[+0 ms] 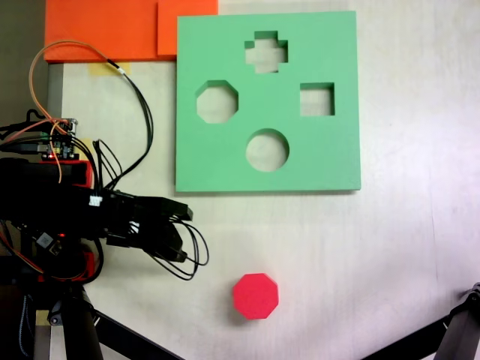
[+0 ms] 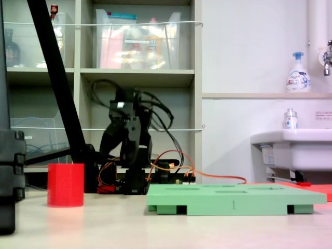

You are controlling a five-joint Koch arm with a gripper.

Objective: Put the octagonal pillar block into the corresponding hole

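Red octagonal pillar block (image 1: 255, 296) stands upright on the table (image 1: 405, 255)

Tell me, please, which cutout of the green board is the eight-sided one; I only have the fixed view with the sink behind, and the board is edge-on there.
Observer: In a fixed view, the octagonal hole is on the left side of the board, down and left of a cross cutout.
Operator: Thank you. Is anything in it?
Observer: No, it is empty; the table shows through it.
Operator: And where does the block sit relative to the board?
Observer: The block stands on the table below the board's lower edge, apart from it, nearly in line with the round cutout.
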